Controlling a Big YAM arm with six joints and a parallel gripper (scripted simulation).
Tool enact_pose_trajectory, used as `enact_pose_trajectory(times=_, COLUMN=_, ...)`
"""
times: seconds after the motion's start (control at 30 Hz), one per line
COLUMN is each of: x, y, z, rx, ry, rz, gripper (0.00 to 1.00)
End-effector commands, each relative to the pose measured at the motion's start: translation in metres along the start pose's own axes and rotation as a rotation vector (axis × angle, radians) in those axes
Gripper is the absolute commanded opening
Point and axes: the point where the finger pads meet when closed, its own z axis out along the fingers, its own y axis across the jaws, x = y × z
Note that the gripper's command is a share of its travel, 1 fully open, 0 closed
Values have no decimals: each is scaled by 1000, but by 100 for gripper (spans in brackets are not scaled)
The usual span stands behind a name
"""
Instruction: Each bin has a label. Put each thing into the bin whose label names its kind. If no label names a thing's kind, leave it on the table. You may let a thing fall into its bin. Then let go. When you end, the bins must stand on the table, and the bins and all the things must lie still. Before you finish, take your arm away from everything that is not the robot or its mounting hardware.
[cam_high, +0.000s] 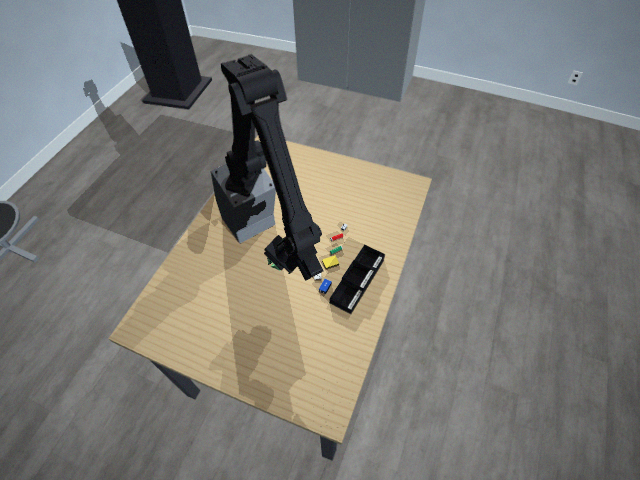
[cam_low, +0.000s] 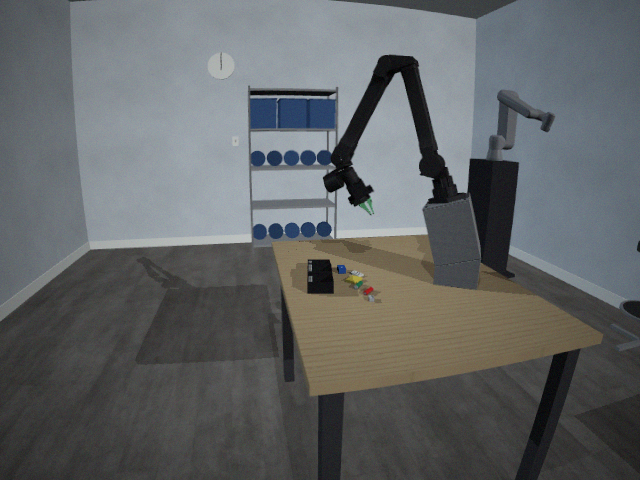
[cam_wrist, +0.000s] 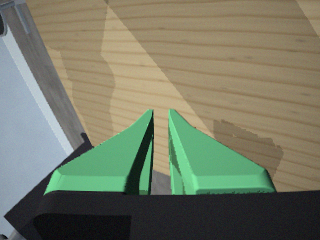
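The green-fingered claw (cam_low: 368, 208) hangs high over the light wooden table (cam_low: 439, 330), fingers nearly together on nothing; the black three-compartment bin row (cam_low: 320, 276) sits well below it.

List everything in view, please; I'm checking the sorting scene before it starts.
Table: one, light wood, mid-room.
Bins: three, black, in a row on the table, white labels too small to read.
Blue block: one, beside the bins.
Yellow block: one, beside the bins.
Green piece: one, small, on the table.
Red piece: one, small, on the table.
White bits: two, small; the second sits near the blue block.
Shelf rack: one, grey, by the wall, holding blue boxes.
Arms: two, one black on a grey base, one grey on a black pedestal behind.
Gripper: green fingers shut, empty, above the table.
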Motion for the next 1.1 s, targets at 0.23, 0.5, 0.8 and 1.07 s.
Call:
enact_pose_trajectory(times=0.23, x=0, y=0, z=0, rx=0, ry=0, rz=0, gripper=8)
enact_pose_trajectory(times=0.5, x=13, y=2, z=-32, rx=34, ry=12, rz=9, gripper=8)
enact_pose_trajectory(times=0.8, x=-43, y=-24, z=-37, rx=146, ry=3, rz=273, gripper=8)
enact_pose_trajectory(times=1.07, x=-66, y=-36, z=-46, rx=207, ry=-16, rz=416, gripper=8)
